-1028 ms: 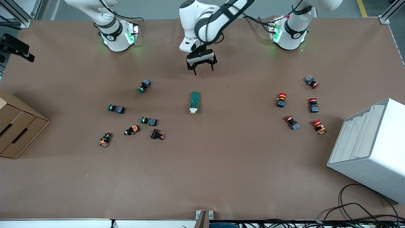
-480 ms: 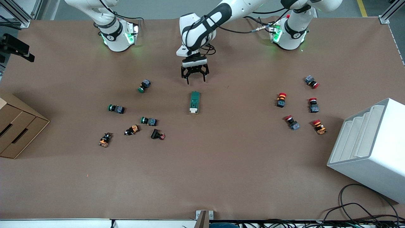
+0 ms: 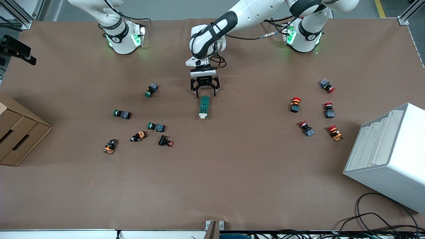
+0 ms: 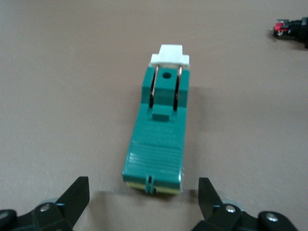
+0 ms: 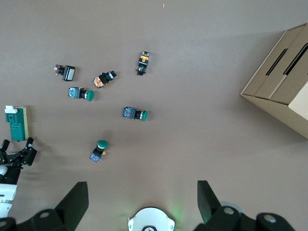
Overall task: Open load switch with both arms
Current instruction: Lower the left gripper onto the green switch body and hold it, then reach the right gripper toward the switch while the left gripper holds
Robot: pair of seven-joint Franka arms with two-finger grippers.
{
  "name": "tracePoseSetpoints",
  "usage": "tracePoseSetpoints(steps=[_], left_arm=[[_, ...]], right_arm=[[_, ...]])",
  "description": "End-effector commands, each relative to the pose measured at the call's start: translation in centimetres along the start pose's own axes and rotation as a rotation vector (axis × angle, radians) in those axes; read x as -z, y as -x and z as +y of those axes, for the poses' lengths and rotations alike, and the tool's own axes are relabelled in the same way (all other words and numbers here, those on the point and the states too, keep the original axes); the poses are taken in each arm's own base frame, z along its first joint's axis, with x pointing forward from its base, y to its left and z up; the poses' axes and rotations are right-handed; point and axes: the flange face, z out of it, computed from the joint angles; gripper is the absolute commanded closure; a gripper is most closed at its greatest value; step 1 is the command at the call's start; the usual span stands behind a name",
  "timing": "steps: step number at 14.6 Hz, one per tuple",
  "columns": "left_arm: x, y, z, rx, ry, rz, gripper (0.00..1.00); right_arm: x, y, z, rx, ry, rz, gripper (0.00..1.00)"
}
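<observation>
The dark green elongated plastic load switch (image 3: pixel 204 107) is lying flat near the middle of the brown paper-covered table (image 3: pixel 232 172), its long axis running from the arms' bases toward the front camera, with the white sliding tab (image 3: pixel 203 116) at the end nearer that camera. I am reading the ridged green end, the one farther from the camera, as the end that matters: the left pincer (image 3: pixel 204 95) is hanging right over it, fingers spread apart, and in the left wrist view the two black fingertips (image 4: pixel 77 195) are straddling that end of the block with clearance on both flanks, nothing gripped. So the switch is lying lengthwise away from this pincer, tab end farthest off, and I judge a short drop would be closing the fingers across the narrow width. The right pincer (image 5: pixel 139 204) is waiting high above its own base, fingers open and empty, well apart from the switch, so the left arm is clearly the nearer one.
</observation>
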Motion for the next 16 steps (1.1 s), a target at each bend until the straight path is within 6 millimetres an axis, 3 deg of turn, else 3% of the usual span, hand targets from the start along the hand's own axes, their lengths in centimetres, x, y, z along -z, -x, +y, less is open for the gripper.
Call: tracePoseSetpoints(steps=[1,2,5,7,9,10,12,16], left_arm=[[0.0,-0.2,0.6,-0.022,0.025,0.063,0.0],[-0.4,0.2,0.5,-0.033,0.029,0.067,0.0],[-0.5,0.7,0.7,-0.024,0.033,0.067,0.0],[-0.5,2.2,0.7,-0.029,0.025,0.074,0.0],[-1.1,3.2,0.4,-0.019,0.028,0.086,0.0],[-1.1,3.3,0.5,0.012,0.03,0.084,0.0],[-0.5,4.1,1.3,0.047,0.046,0.081,0.0],[-0.2,5.1,1.2,0.033,0.051,0.077,0.0]], right_arm=[[0.3,0.4,0.1,0.008,-0.002,0.009,0.0],[-1.0,-0.7,0.2,0.007,0.004,-0.014,0.0],[-8.1,-6.1,1.3,-0.009,0.007,-0.141,0.0],[-13.3,-9.6,1.8,-0.009,0.041,-0.195,0.0],[-14.5,-10.6,0.9,-0.003,0.06,-0.181,0.0],[-14.9,-10.7,-0.7,-0.006,0.058,-0.183,0.0],[-16.2,-11.3,-4.5,-0.185,0.027,-0.168,0.0],[-21.4,-11.5,-19.0,-0.569,0.037,-0.15,0.0]])
